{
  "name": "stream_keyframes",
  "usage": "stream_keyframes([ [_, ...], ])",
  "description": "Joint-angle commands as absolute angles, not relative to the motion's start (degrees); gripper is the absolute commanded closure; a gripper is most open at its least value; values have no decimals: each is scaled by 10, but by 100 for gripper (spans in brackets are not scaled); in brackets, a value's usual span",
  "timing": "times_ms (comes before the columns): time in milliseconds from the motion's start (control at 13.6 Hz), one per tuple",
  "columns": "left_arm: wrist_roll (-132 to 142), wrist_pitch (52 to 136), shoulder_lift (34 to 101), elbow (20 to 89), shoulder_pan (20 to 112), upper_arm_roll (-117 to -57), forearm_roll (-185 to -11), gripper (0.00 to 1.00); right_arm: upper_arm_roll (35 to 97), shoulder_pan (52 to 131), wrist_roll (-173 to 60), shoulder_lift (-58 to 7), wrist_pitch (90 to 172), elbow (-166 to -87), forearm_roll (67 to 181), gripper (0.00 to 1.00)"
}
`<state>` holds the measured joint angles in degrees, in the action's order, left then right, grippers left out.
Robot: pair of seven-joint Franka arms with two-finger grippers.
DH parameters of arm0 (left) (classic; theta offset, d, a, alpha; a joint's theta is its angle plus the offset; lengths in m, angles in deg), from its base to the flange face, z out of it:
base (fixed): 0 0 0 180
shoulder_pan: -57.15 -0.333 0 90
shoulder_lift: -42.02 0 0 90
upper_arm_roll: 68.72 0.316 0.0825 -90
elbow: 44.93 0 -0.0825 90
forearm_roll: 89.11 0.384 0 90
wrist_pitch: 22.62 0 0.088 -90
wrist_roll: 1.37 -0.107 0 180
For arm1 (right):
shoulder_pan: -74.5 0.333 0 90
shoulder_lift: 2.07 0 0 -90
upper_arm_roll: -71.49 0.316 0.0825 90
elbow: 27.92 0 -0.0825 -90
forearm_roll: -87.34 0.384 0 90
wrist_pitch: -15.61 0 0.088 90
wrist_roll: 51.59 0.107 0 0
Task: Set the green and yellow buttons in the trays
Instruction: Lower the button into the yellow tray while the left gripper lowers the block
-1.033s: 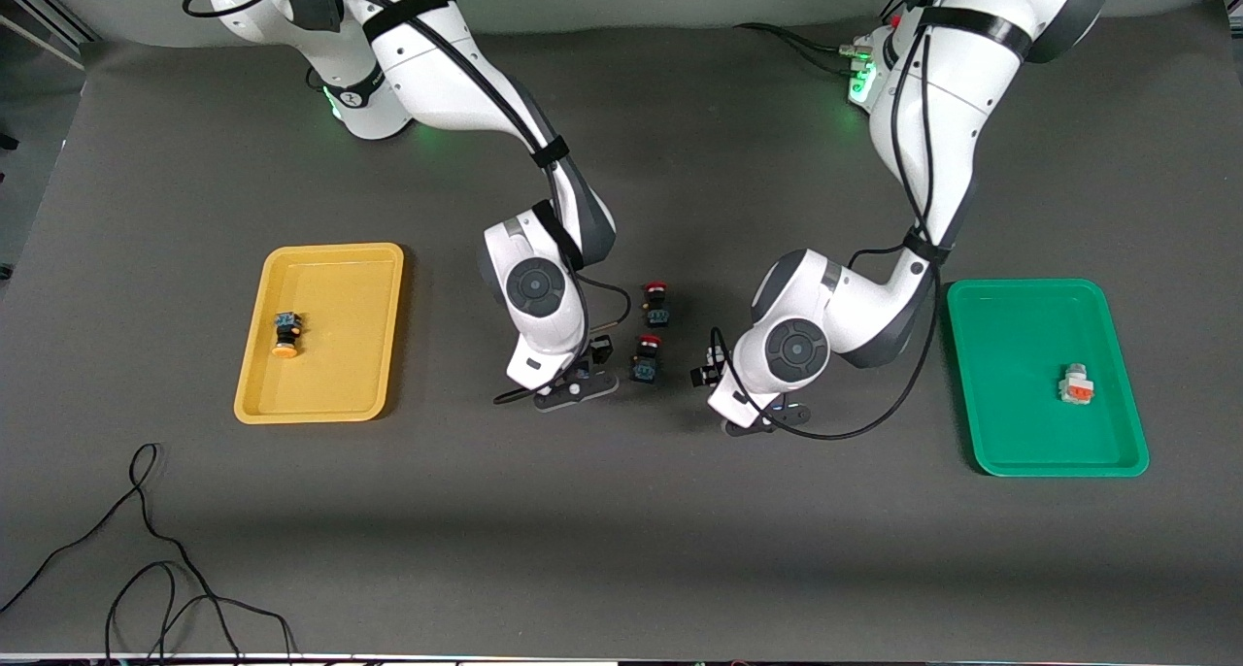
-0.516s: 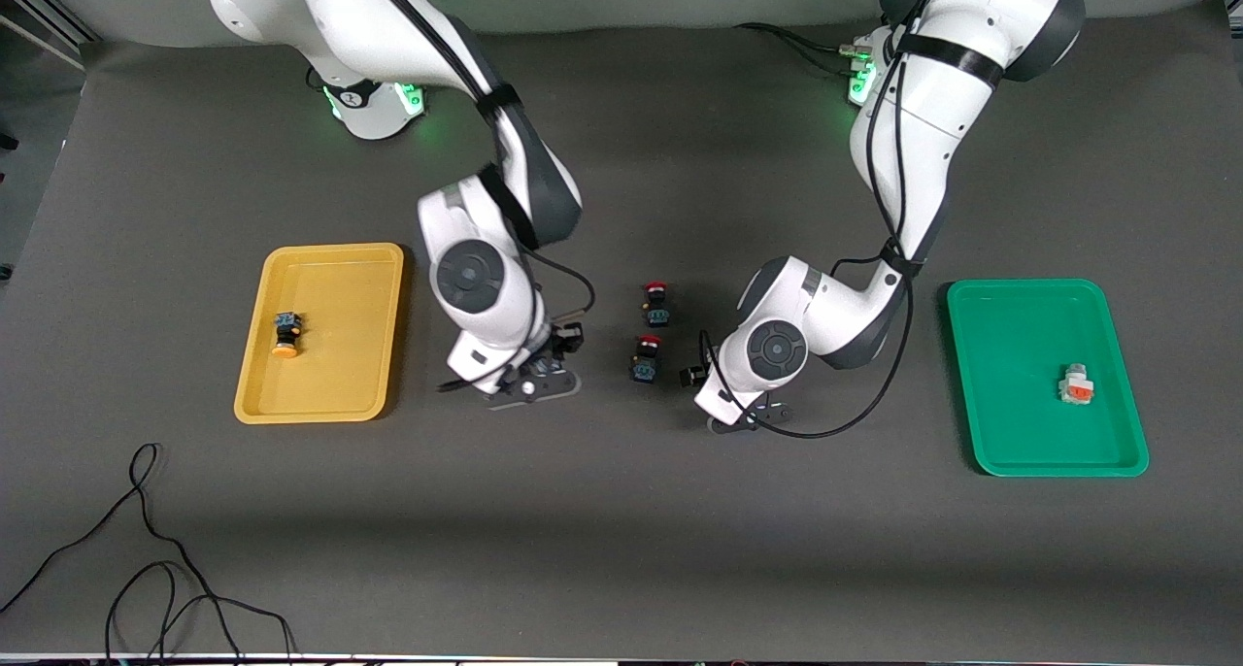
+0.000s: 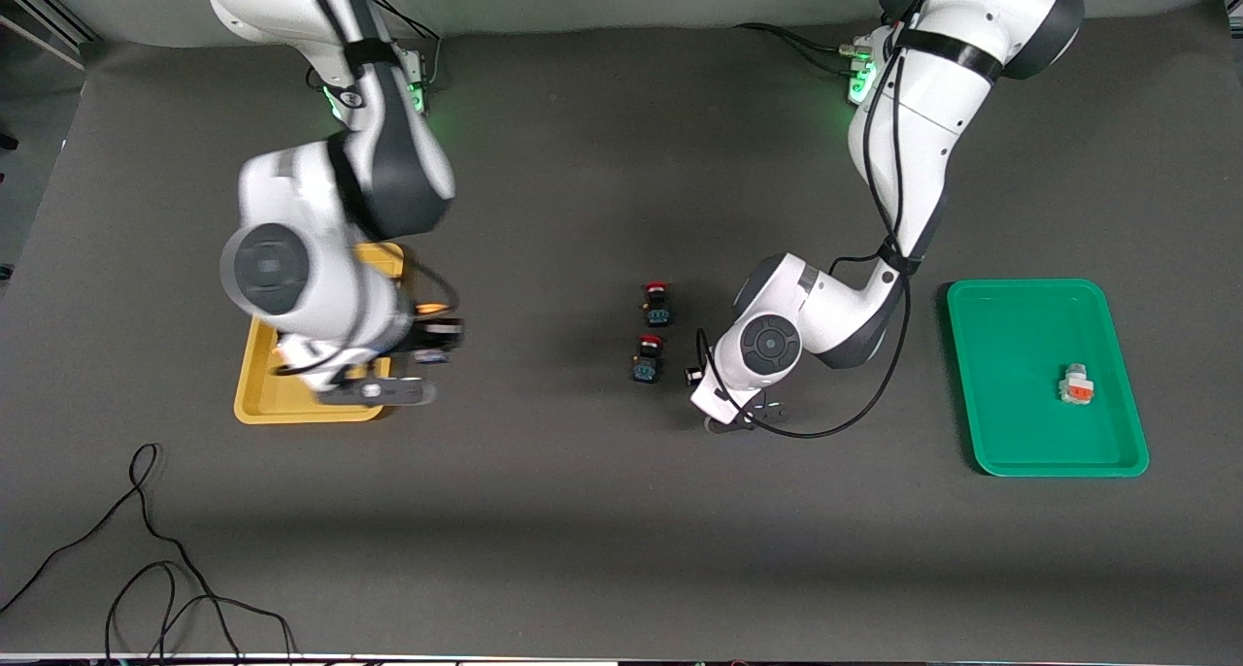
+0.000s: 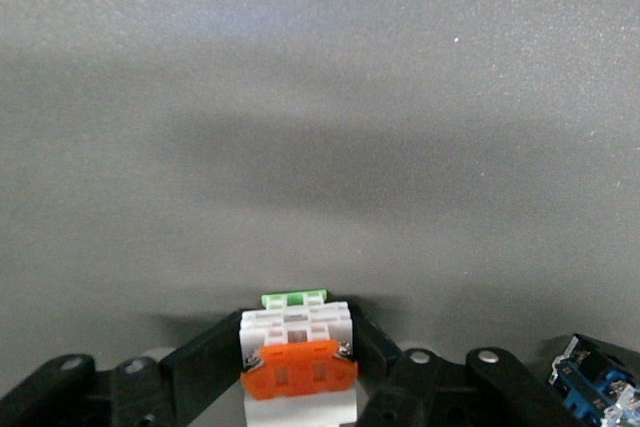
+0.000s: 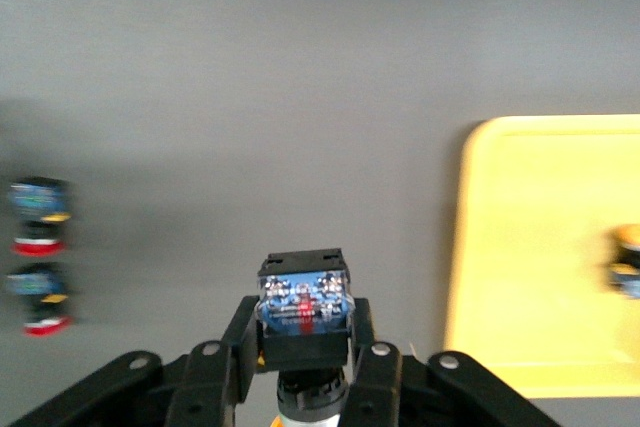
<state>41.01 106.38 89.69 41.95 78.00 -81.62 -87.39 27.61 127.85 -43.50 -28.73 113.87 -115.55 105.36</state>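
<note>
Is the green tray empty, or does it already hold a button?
Not empty. One whitish-grey button with an orange-red patch lies in the green tray, near the middle.

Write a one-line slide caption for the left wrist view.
Left claw shut on a white button with an orange patch, over the dark table.

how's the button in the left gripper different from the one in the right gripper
The left gripper is shut on a whitish button, pale and blocky with an orange patch and a green tip. The right gripper is shut on a dark button with a blue face. The whitish button is down by the red-capped buttons; the dark button is at the yellow tray. Both are clamped between black fingers.
</note>
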Motion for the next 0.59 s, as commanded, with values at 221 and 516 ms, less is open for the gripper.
stream_keyframes([
  [221, 434, 850, 840, 339, 770, -807, -872, 100, 191, 1291, -551, -122, 1160, -1342, 971, 83],
  [516, 394, 608, 817, 204, 718, -806, -865, 100, 174, 1290, -552, -124, 1354, -1500, 977, 82],
])
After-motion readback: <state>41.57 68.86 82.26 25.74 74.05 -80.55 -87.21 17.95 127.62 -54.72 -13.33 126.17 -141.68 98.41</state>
